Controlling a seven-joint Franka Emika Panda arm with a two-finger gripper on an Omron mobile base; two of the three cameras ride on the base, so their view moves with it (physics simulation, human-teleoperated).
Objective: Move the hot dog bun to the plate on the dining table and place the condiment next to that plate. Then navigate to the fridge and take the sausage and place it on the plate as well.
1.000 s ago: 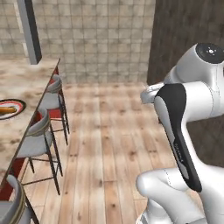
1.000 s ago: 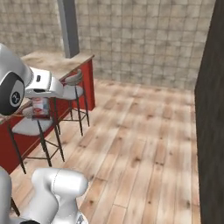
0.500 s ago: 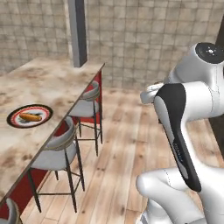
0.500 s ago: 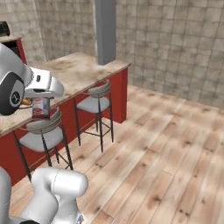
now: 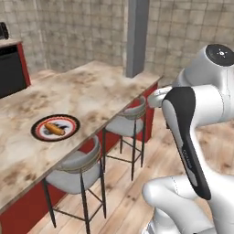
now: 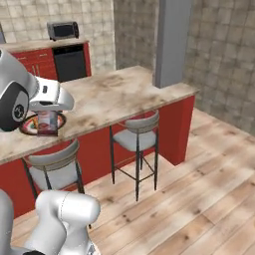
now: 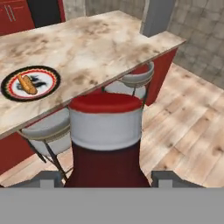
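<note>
Partly condiment (image 7: 105,140) base cut off in pincer (image 7: 105,177)

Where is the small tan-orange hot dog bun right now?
The hot dog bun lies on the black-rimmed white plate on the marble dining table, at the left of the left base view, above the nearer grey stool.

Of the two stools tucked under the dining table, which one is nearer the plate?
The stool closest to the camera, directly below the plate; the other stool stands farther along, towards the grey pillar.
</note>
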